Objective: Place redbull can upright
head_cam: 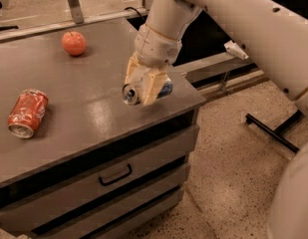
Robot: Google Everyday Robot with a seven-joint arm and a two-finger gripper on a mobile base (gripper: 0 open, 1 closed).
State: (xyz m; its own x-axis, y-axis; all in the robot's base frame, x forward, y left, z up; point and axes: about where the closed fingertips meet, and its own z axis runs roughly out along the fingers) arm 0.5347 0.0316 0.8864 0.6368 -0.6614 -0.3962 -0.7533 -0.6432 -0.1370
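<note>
One redbull can (129,94) is held sideways, gripper (143,87) clenched on it, over the counter's (93,123) right front corner. One crushed soda can (27,113) and one apple (74,43) are counted.

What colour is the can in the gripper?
Silver and blue; the redbull can lies sideways in the gripper at the table's right side, camera view.

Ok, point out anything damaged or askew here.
The soda can at the left is crushed and lies on its side. The redbull can is held sideways in the gripper near the right front corner of the counter, not upright. The apple looks fine.
</note>
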